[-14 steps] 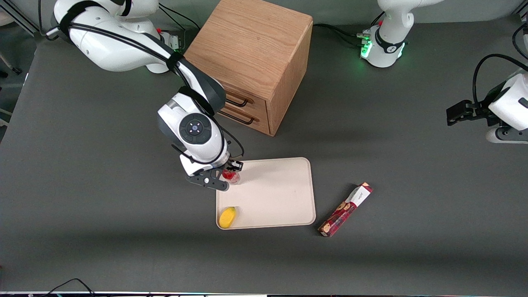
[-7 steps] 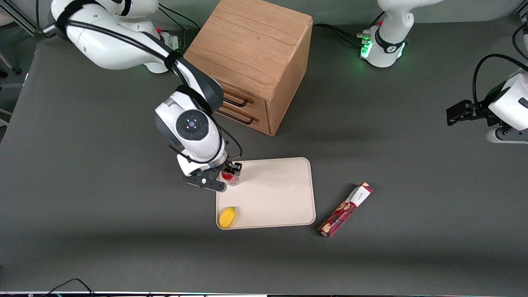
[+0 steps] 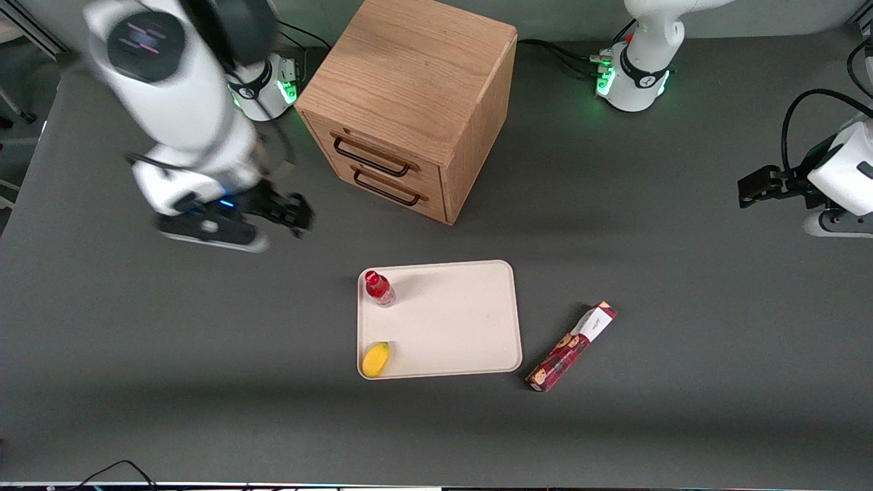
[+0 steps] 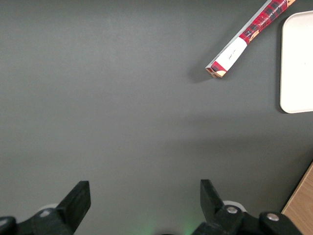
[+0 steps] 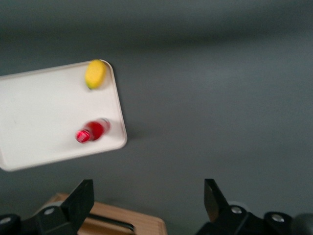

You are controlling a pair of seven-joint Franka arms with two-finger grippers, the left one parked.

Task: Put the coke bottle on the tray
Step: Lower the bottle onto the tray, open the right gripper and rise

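Observation:
The coke bottle stands upright on the cream tray, in the tray corner nearest the cabinet at the working arm's end. It also shows in the right wrist view on the tray. My right gripper is open and empty, raised well above the table, away from the tray toward the working arm's end, beside the cabinet. In the right wrist view the gripper has its fingers spread wide with nothing between them.
A yellow fruit lies in the tray corner nearest the front camera. A wooden drawer cabinet stands farther from the camera than the tray. A long red cookie box lies on the table beside the tray, toward the parked arm's end.
The gripper was closed around the bottle on the tray. It has let go, opened, and lifted away fast toward the working arm's end. The bottle stays standing on the tray.

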